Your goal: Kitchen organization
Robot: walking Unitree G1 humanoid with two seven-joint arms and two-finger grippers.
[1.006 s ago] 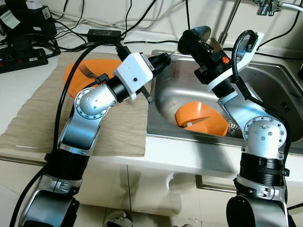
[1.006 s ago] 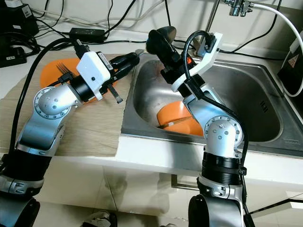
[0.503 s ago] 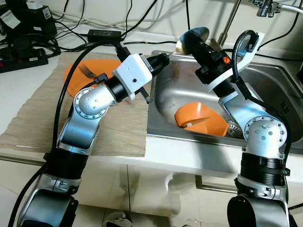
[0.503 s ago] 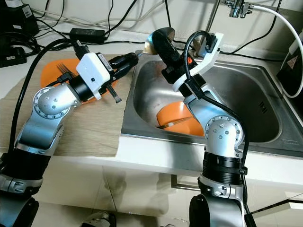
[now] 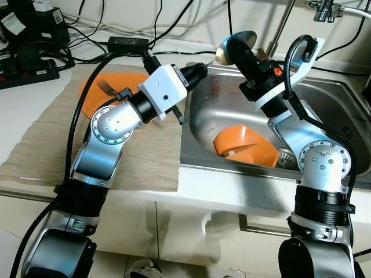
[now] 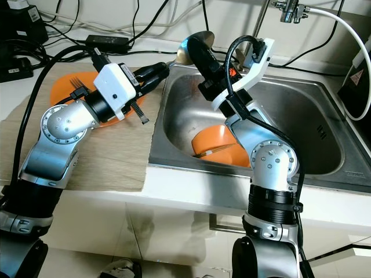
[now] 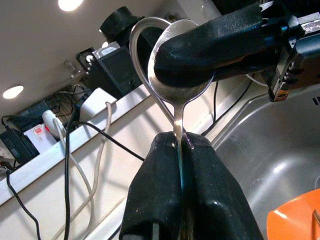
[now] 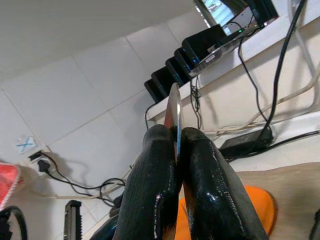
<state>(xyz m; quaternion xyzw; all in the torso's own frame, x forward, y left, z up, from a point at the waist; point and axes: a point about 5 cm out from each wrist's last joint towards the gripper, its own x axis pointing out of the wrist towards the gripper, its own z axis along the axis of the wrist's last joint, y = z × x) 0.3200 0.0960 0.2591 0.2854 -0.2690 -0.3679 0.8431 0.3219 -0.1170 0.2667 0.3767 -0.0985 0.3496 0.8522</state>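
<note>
- The spoon (image 5: 235, 47) is being held above the sink's (image 5: 342, 110) rear-left corner, its long axis spanning both grippers.
- The handle is being clamped by the closed left gripper (image 7: 179, 145), the bowl by the closed right gripper (image 8: 176, 150).

Both silver arms raised, forearms angled inward toward upper centre of the head views. Left gripper (image 5: 200, 69) fingers pinched together on spoon (image 7: 172, 75) handle. Right gripper (image 5: 231, 46) fingers pressed flat on spoon bowl, wrist bent up, elbow at right.
</note>
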